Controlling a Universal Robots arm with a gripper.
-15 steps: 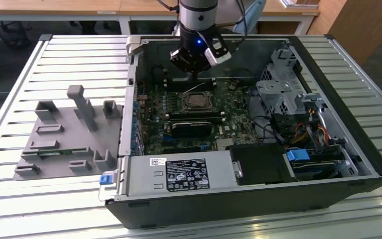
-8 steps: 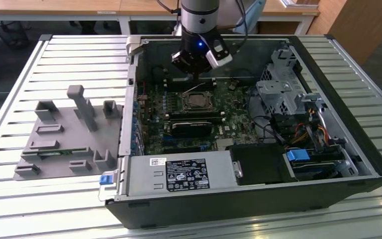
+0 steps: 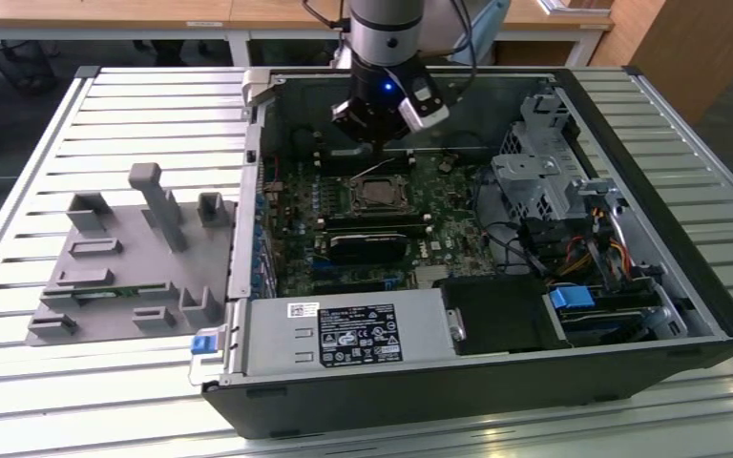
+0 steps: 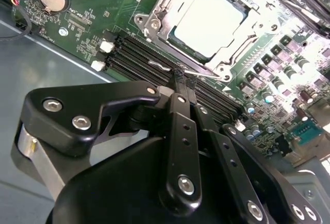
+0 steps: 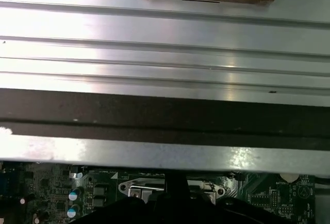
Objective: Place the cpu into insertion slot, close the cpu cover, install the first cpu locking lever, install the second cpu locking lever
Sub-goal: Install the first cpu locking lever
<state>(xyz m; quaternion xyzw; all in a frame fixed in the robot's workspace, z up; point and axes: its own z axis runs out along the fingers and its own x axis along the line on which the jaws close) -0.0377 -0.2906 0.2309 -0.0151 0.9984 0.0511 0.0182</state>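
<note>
Second wrist view has the gripper [image 4: 180, 77] pinched together on a thin lever [image 4: 198, 73] beside the cpu cover [image 4: 167, 7], while the exterior view adds the desk [image 3: 112, 105].

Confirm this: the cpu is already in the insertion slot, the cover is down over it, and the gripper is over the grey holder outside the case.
Not the last part. In the exterior view the gripper is inside the case, just beyond the insertion slot. The second wrist view shows the cpu seated, the cover framing it.
</note>
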